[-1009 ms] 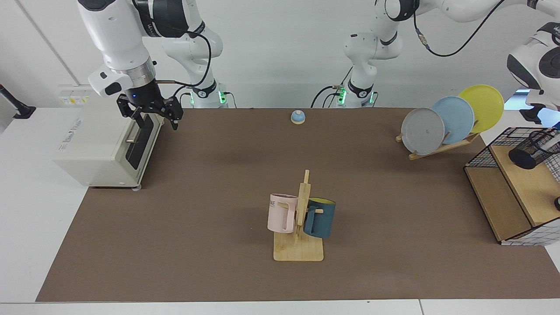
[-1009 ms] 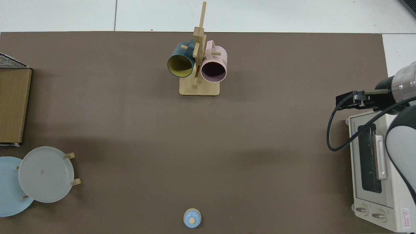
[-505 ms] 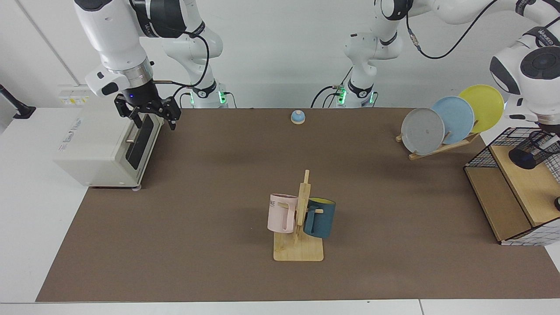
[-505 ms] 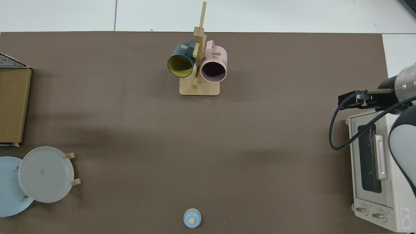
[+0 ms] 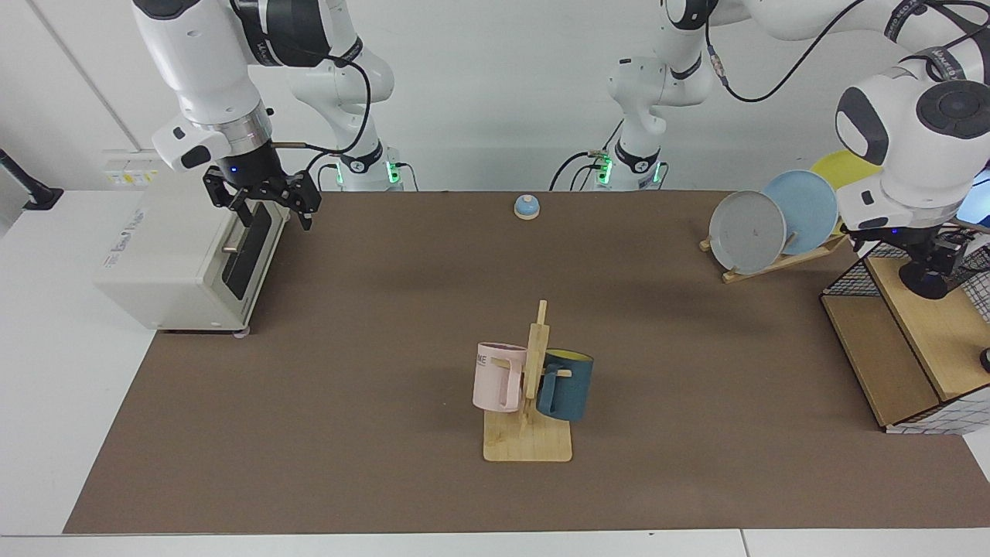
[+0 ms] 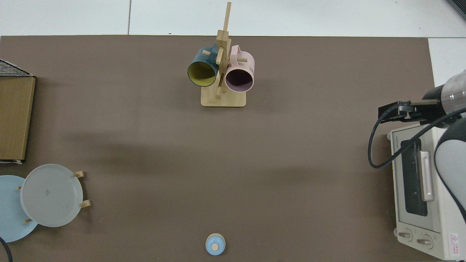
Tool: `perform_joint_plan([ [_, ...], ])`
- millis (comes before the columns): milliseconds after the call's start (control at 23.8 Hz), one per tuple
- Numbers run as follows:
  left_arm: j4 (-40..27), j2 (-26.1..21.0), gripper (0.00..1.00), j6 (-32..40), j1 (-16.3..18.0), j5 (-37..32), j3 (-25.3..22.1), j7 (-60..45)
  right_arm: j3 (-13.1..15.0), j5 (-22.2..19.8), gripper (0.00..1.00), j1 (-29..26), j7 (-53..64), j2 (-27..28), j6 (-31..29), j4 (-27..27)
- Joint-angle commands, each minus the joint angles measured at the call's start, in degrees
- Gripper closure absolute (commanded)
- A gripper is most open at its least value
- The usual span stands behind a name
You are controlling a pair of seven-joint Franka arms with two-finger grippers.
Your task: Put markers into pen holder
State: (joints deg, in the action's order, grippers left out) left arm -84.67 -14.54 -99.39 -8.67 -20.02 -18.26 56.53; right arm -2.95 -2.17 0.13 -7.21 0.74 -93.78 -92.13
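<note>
Since the earlier frames the left arm has swung in from the facing view's edge and lowered its wrist, so the left end effector (image 5: 942,251) now hangs right over the pen holder (image 5: 926,281), which lies tipped on the upper wooden shelf of the wire-grid rack (image 5: 858,272); whether its fingers are spread or closed cannot be told, and the marker is not visible. The right arm has barely shifted and waits, its right end effector (image 5: 263,203) (image 6: 395,112) spread wide and empty above the toaster oven (image 5: 174,263) at the bench's far side.
</note>
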Motion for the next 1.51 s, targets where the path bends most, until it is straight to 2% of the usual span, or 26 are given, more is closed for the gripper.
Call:
perform_joint_plan([
  [0,-7.17,5.05,0.00,-0.28,-0.47,4.11,3.75,-13.87,-0.21,0.42,0.00,-0.57,1.23,-0.82,-1.23,-1.30],
  [252,-8.41,6.02,0.00,2.61,0.67,8.95,11.39,-32.68,0.66,0.24,0.00,-0.04,1.23,-0.82,-1.23,-1.30],
  [336,-7.97,6.11,0.00,4.81,1.98,9.21,14.21,-39.10,2.50,0.24,0.00,1.88,1.23,-0.82,-1.23,-1.30],
  [462,-7.70,7.77,0.00,6.31,4.70,11.22,16.59,-43.34,6.81,0.33,0.00,5.40,1.32,-0.91,-1.23,-1.30],
  [589,-7.26,9.35,0.00,6.58,7.17,16.23,16.24,-43.52,7.08,0.42,0.00,5.15,1.23,-0.91,-1.32,-1.30],
  [715,-7.35,11.11,0.00,7.11,7.17,19.93,14.84,-43.70,7.35,0.42,0.00,4.45,1.32,-0.91,-1.23,-1.30],
  [883,-7.35,13.40,0.00,7.63,6.47,20.20,14.39,-43.70,7.35,1.12,0.00,3.65,1.32,-0.91,-1.23,-1.30],
  [1051,-7.70,13.58,0.00,7.19,5.51,20.20,14.48,-43.18,7.26,1.21,0.00,4.09,1.41,-0.91,-1.23,-1.30],
  [1471,-9.29,13.49,0.00,6.67,5.50,21.43,14.48,-42.91,7.26,1.21,0.00,4.18,1.41,-0.91,-1.23,-1.30],
])
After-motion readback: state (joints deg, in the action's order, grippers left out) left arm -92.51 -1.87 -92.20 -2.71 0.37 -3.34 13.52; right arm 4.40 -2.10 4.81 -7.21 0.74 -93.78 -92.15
